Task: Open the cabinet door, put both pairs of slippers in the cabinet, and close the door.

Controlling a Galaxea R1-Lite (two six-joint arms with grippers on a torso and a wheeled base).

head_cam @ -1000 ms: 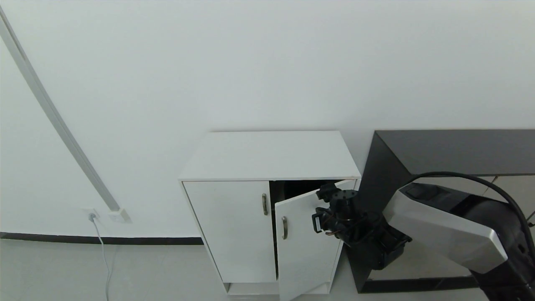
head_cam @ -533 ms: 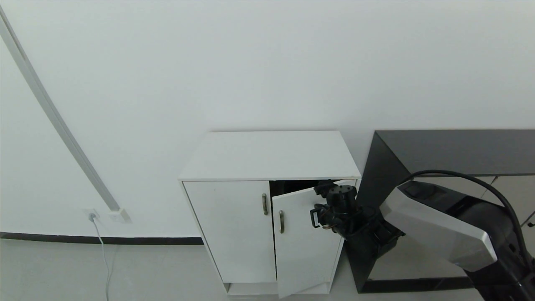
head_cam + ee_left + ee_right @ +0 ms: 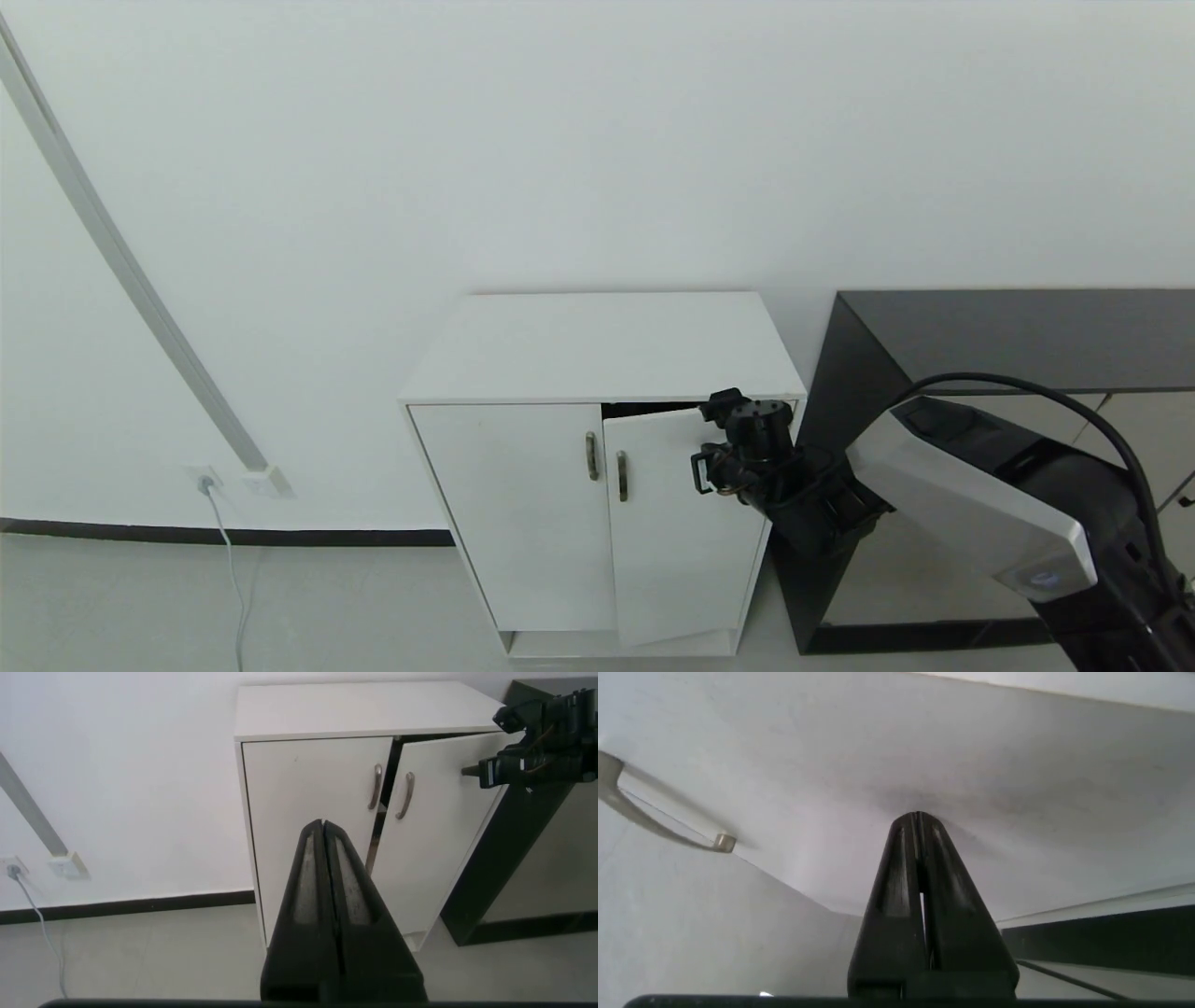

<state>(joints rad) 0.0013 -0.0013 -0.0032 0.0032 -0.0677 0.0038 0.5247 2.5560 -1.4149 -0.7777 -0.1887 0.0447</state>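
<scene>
A white cabinet (image 3: 597,345) stands against the wall with two doors. Its left door (image 3: 513,513) is closed. The right door (image 3: 677,532) is nearly closed, with a thin dark gap along its top edge. My right gripper (image 3: 917,817) is shut, and its tips press flat against the right door's face (image 3: 999,775), away from the metal handle (image 3: 663,812). In the head view that gripper (image 3: 719,434) sits at the door's upper right part. My left gripper (image 3: 322,826) is shut on nothing and is held back from the cabinet, level with the two door handles (image 3: 390,786).
A black sideboard (image 3: 980,336) stands right beside the cabinet. On the left wall a socket with a hanging cable (image 3: 207,483) sits below a slanted grey conduit (image 3: 121,261). Grey floor (image 3: 233,607) lies open to the cabinet's left.
The right door has swung from ajar to almost closed. My right gripper has moved forward with it, staying against its face.
</scene>
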